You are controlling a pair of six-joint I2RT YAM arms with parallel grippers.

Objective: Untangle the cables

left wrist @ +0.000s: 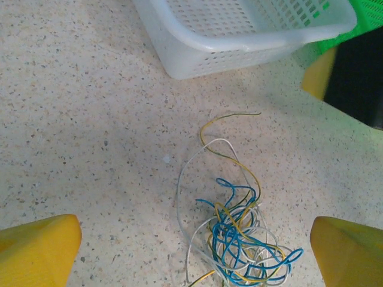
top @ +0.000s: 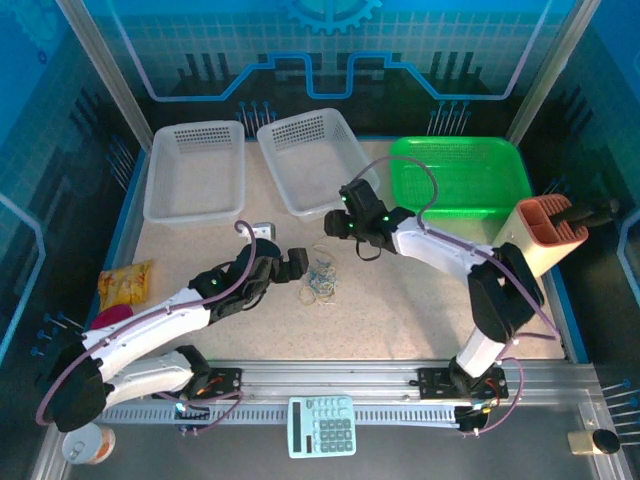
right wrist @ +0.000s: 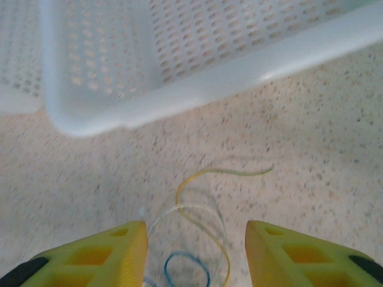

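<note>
The cables lay in a small tangle on the speckled table, just below the centre of the overhead view. They were too small there for single strands to be told apart. The left pincer sat just left of the heap. The right pincer sat just above it, its dark tip hard to make out against the arm.

In the left wrist view the left pincer stood wide open. Its two yellow fingers sat in the bottom corners, both cut off by the frame edge, and gripped nothing. The cables showed as blue, white and yellow strands knotted together in the lower middle, with the bottom edge cutting the heap off. One yellow strand curled up out of it towards a white basket at the top, whose far end ran out of frame. A sliver of green basket showed at the upper right. Below it was a blurred, cropped piece of the right pincer, yellow beside black.

The right wrist view was blurred. The right pincer was open, its fingers apart at the bottom edge. Between them lay loose ends of the cables: a yellow curl, a white loop and a blue loop cropped at the bottom. The fingers touched no strand. The white basket ran across the top.
</note>
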